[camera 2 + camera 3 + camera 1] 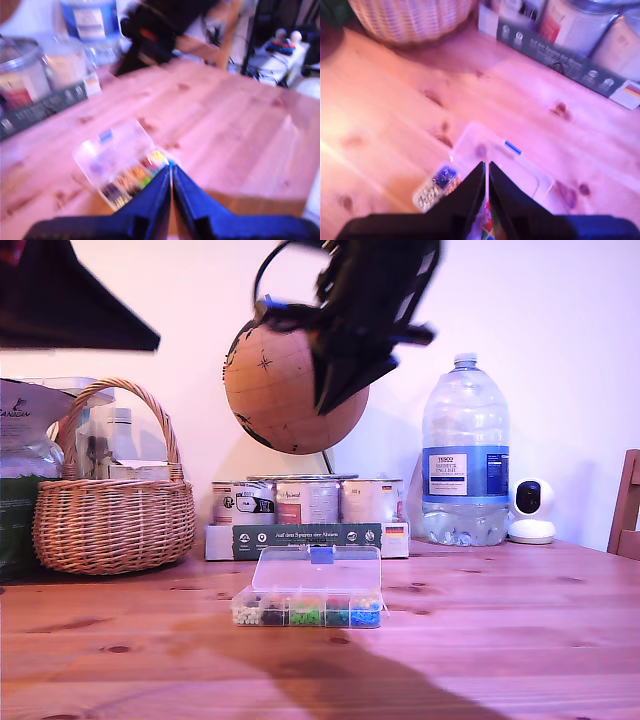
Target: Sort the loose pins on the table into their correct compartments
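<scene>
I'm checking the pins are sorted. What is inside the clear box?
The clear box on the table holds compartments of coloured pin heads: white, dark, green, blue. Its lid stands open. Single pins are too small to tell.

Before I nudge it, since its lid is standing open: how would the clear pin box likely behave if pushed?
The clear pin box looks small and thin-walled, so it is probably light and would slide on the smooth table rather than resist. Its open lid stands behind the compartments, so a push there might tip it backward. A jolt could scatter pins.
</scene>
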Available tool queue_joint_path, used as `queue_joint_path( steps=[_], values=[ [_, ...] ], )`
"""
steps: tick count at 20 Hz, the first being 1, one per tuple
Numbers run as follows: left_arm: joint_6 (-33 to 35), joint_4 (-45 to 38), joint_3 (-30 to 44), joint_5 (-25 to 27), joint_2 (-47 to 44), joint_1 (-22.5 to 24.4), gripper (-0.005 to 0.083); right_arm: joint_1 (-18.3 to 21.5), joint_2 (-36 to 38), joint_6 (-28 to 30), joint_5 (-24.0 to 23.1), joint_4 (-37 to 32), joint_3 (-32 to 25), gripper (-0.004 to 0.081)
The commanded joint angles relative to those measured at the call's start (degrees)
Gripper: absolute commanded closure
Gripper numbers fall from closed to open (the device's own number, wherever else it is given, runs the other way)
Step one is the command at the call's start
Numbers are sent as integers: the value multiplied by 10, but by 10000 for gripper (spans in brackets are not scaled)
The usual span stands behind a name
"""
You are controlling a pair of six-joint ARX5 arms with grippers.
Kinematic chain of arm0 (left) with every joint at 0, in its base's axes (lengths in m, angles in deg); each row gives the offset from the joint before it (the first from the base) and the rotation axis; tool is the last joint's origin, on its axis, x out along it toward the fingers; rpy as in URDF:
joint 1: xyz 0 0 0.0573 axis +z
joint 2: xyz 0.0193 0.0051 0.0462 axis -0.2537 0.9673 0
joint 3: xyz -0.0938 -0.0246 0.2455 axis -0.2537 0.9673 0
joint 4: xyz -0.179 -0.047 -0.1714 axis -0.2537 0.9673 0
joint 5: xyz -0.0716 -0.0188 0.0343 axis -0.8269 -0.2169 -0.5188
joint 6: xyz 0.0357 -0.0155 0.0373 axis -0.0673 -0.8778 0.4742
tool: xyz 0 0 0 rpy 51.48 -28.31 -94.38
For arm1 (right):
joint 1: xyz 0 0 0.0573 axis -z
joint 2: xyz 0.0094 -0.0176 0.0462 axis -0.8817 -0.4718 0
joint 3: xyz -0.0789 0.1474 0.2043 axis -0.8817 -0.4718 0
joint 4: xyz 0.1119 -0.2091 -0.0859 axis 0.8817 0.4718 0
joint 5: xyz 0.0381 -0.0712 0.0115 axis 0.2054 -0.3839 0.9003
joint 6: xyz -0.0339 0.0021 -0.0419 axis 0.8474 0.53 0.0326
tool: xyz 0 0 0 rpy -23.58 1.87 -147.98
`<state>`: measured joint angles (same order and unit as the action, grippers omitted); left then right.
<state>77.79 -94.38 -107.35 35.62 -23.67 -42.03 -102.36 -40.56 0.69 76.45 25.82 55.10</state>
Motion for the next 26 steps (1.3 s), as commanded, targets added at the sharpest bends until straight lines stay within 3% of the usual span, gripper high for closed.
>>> queue_joint_path(
  steps=[1,9,12,15,21,26],
  values=[
    [-2,-15,10,2,2,12,797,3,36,-2,-3,-47,-64,782],
    [-23,-24,10,2,2,52,797,92,204,-21,4,-192,-307,782],
    [-34,-24,10,3,2,56,797,122,273,-16,36,-223,-376,782],
    [-47,-24,10,1,2,55,797,126,352,-10,75,-254,-439,782],
    [-57,-10,10,-31,2,48,797,124,476,33,74,-225,-486,782],
    [-59,82,10,-28,2,47,797,125,493,33,72,-193,-486,782]
  ],
)
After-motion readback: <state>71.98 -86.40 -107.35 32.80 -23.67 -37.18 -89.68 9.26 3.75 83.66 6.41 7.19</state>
